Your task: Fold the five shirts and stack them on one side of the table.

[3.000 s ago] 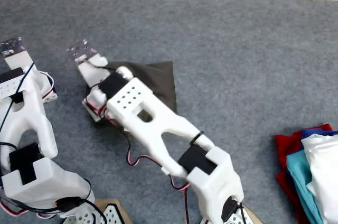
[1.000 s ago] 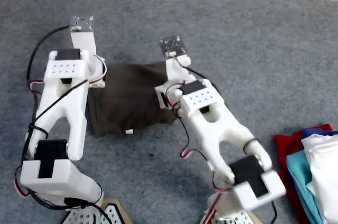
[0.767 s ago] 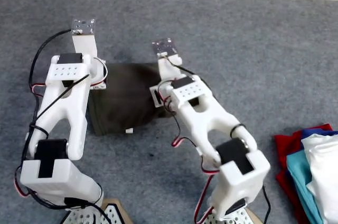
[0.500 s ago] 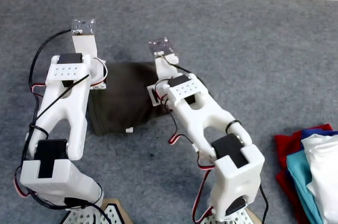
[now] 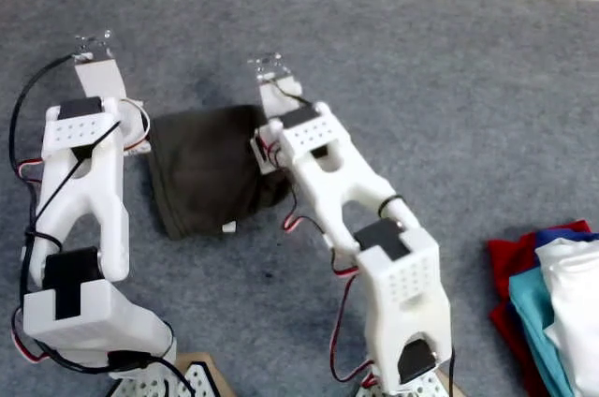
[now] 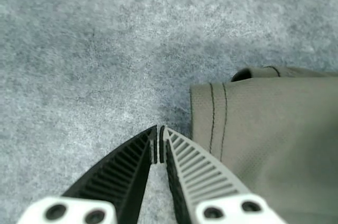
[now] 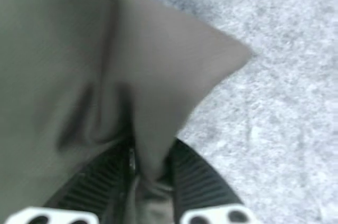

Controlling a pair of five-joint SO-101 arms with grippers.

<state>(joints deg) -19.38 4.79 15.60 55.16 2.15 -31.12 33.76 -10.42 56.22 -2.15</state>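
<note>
**Even up the grip before carrying the fold**

Left wrist view: my left gripper [image 6: 159, 129] has its fingers pressed together with nothing between them. It sits over bare table [image 6: 79, 49], and the olive shirt [image 6: 264, 129] lies just beside its tips. The stitched hem [image 6: 216, 118] closest to the gripper runs roughly along the direction the fingers point. A dark opening shows at the hem's far end.

Right wrist view: my right gripper [image 7: 145, 163] is pinching a ridge of the shirt's cloth. The cloth rises ahead of the fingers into a loose pointed corner [image 7: 232, 52], and the table is beyond that.

High view: the shirt lies partly folded between the two arms. My right arm overlaps one edge and my left arm stands just off the opposite edge. I judge its long axis to run from the arm bases toward the far side of the table, tilted a little, though the shape is not far from square. The stack of folded shirts [image 5: 552, 294] is well away on my right arm's outer side.

To do this fold well, I would open the left gripper and take the hem beside it. Then I would lift both pinches together at the same height, so the cloth goes over flat and does not drag or twist from one corner.
</note>
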